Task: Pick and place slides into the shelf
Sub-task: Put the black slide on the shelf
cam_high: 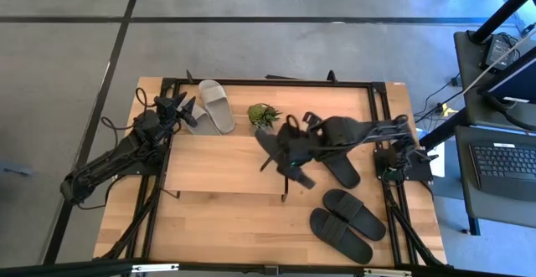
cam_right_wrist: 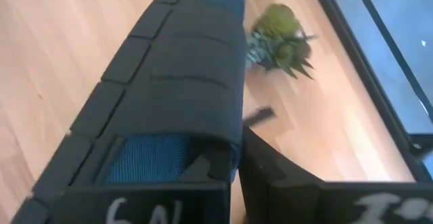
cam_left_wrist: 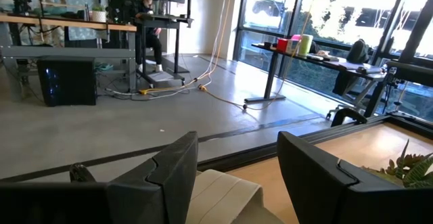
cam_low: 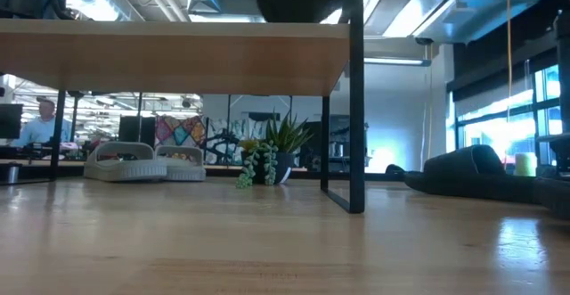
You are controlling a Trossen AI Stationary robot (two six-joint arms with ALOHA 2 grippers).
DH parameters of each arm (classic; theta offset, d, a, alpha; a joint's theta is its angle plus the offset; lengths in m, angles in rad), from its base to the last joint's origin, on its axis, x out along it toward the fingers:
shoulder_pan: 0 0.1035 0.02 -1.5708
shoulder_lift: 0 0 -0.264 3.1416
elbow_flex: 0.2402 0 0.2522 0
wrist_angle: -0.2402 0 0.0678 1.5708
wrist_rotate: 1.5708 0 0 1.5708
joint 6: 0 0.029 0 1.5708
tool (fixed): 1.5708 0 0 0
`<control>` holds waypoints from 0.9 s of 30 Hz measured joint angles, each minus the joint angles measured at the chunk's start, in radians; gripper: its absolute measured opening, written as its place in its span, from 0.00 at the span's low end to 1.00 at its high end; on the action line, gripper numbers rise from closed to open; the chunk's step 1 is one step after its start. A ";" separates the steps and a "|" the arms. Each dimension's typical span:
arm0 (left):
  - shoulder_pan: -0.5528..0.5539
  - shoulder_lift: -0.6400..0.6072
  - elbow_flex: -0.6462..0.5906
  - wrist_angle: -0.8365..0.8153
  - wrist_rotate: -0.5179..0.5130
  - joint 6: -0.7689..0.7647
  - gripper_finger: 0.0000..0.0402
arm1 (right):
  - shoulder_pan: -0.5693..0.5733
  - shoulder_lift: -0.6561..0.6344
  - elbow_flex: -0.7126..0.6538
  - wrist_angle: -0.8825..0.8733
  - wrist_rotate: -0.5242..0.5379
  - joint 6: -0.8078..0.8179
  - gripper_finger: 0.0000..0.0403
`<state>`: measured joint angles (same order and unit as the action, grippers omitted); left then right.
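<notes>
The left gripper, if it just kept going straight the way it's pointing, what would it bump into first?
Probably nothing on the table. The left gripper stands open with a light grey slide below its line of pointing, showing between its fingers in the wrist view. How close it is can't be told exactly.

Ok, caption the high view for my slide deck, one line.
Right gripper carries a black slide over the shelf; left gripper waits by a grey slide.

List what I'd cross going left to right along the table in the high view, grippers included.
Left gripper → light grey slides → small potted plant → right gripper, shut on a black slide above the shelf → three black slides lying on the table.
</notes>
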<state>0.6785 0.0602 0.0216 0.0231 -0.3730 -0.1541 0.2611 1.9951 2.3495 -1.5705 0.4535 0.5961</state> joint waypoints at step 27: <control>0.000 0.000 0.000 0.000 0.000 0.000 0.48 | -0.038 0.134 -0.014 0.191 0.197 -0.156 0.03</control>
<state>0.6781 0.0604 0.0216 0.0231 -0.3729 -0.1539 0.2228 2.1293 2.3356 -1.3799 0.6507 0.4400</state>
